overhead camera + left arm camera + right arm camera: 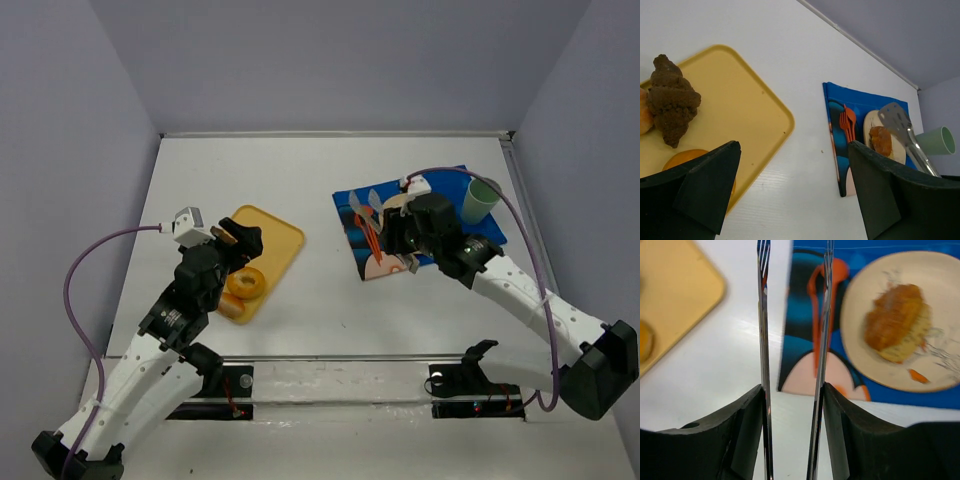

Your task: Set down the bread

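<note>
The bread [897,322], a golden-brown chunk with a pale cut side, lies on a cream plate [880,375] on the blue placemat [800,345]. It also shows in the left wrist view [881,140]. My right gripper [792,387] is holding metal tongs [762,315]. The tongs' arms stand apart and hold nothing, left of the plate, above the mat's left edge. In the top view the right gripper [400,238] hovers over the mat and hides the plate. My left gripper [795,190] is open and empty, over the yellow tray.
The yellow tray [280,240] holds a ring-shaped bagel [245,283] and a dark brown roll [671,100]. Orange cutlery [848,122] lies on the mat. A green cup [481,199] stands at the mat's far right corner. Grey walls enclose the table.
</note>
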Robot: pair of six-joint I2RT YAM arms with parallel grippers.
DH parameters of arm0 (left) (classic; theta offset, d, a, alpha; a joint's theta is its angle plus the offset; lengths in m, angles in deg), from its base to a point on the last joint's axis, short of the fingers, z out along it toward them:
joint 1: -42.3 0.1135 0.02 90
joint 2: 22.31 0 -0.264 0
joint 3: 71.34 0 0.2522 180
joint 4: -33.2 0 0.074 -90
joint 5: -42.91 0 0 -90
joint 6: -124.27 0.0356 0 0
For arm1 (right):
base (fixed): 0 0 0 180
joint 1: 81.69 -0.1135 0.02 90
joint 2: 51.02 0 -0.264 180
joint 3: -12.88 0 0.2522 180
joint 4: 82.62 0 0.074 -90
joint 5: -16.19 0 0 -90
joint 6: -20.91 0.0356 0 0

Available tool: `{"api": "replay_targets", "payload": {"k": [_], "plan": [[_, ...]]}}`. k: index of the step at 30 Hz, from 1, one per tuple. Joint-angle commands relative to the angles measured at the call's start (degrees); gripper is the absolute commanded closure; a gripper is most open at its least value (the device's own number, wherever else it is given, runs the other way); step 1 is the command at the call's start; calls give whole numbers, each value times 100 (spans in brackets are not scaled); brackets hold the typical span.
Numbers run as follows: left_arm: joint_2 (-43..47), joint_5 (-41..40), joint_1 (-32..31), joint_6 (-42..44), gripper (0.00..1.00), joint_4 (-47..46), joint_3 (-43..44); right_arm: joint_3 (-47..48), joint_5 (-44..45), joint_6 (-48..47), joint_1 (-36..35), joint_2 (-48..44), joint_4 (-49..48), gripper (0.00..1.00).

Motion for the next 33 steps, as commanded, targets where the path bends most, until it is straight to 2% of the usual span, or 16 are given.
{"api": "replay_targets", "payload": {"k": [1,5,9,13,17,18,26,33], "plan": [[-33,-151,-29,10,1,-182,-3,-264,-690,-755,-946,337,-1025,46],[-60,-169,-29,2,1,-138,15,-282,-382,-755,-1737,1075,-1279,45],[-42,-222,-29,-16,1,-130,-20,-536,-523,-755,-2071,1813,-1666,39],[-51,-213,-29,-25,1,-121,-11,-765,-312,-606,-2214,1886,-1965,34],[-86,-275,-29,-16,1,-112,15,-1212,-285,-509,-2275,1431,-2203,18],[-95,-292,-29,-16,1,-112,15,-1266,-250,-509,-2275,1324,-2229,0],[-201,-354,-29,-25,1,-51,76,-1442,39,-404,-2275,138,-2151,0],[-174,-389,-29,-51,1,2,112,-1196,1794,264,-2275,-645,-1676,0]]}}
